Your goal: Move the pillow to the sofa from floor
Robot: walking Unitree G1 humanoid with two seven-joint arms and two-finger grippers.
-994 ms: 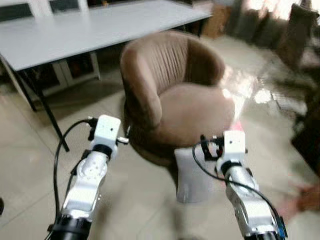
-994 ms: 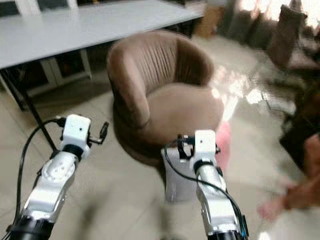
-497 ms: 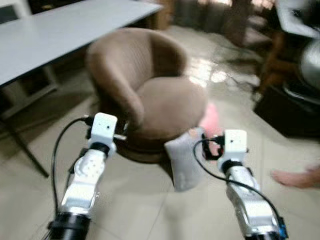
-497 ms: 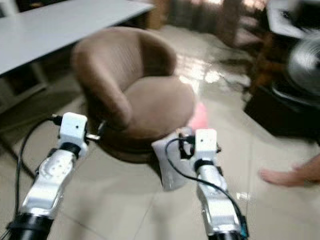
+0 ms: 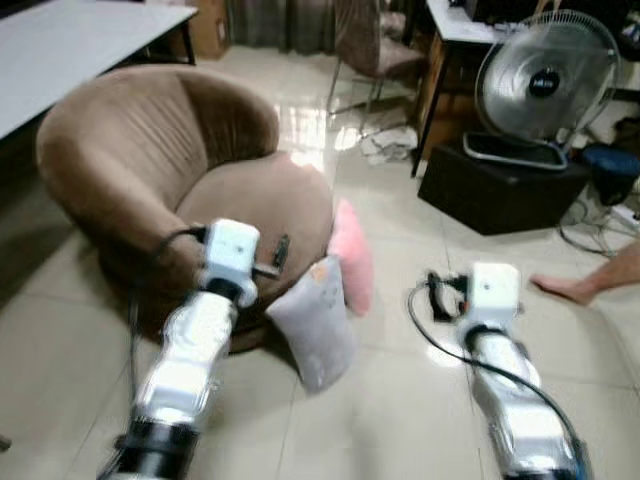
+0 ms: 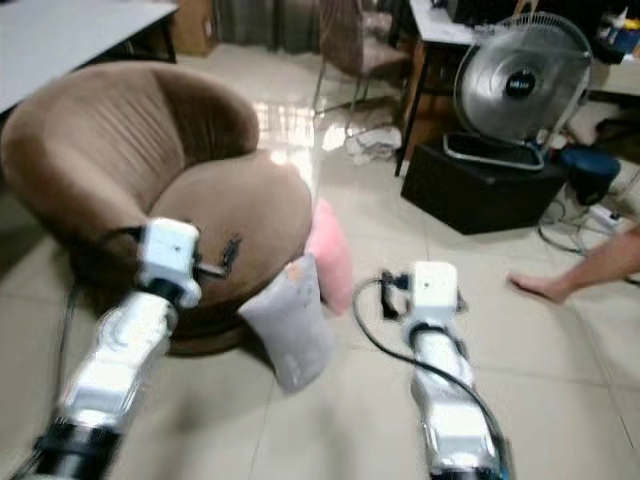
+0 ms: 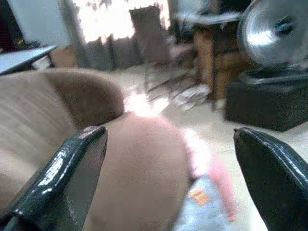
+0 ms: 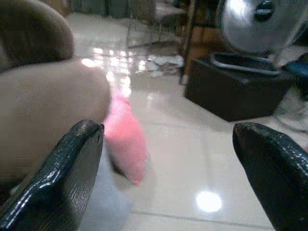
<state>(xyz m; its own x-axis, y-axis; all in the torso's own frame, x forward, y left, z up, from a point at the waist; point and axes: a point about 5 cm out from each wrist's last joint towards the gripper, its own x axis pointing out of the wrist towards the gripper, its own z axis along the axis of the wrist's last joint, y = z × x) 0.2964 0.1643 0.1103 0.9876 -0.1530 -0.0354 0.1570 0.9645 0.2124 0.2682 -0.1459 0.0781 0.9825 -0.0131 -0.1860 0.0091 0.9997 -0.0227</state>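
Grey pillow (image 5: pixel 315 322): standing on edge on the tiled floor (image 5: pixel 400 400), leaning against the front of the brown sofa (image 5: pixel 150 180) (a round, tub-shaped armchair with a ribbed back). A small tan tag is showing near its upper corner.

Pink pillow (image 5: pixel 352 256): standing upright just behind the grey one, touching it and resting against the sofa's seat cushion on the side nearer the fan.

Left gripper (image 7: pixel 168 159): hovering in the air above the floor, in front of the sofa's seat; its two black fingers (image 7: pixel 72 168) are spread wide apart with nothing between them. Its wrist camera is looking across the seat cushion toward both pillows, the view being blurred.

Right gripper (image 8: pixel 168 163): held out over bare floor beside the pillows, well apart from them; its fingers (image 8: pixel 67 173) are likewise standing wide apart and empty. The pink pillow is lying ahead of it, against the sofa edge.

Both silver arms are reaching forward from the lower edge of the head views, the left arm (image 5: pixel 190 350) crossing in front of the sofa, the right arm (image 5: pixel 510 390) over open tile.

Surroundings: a round metal fan (image 5: pixel 545 85) sitting on a low black box (image 5: pixel 495 185); a white table (image 5: pixel 70 50) beyond the sofa; a chair (image 5: pixel 370 45) farther back; a person's bare foot (image 5: pixel 570 288) on the floor at the right edge.
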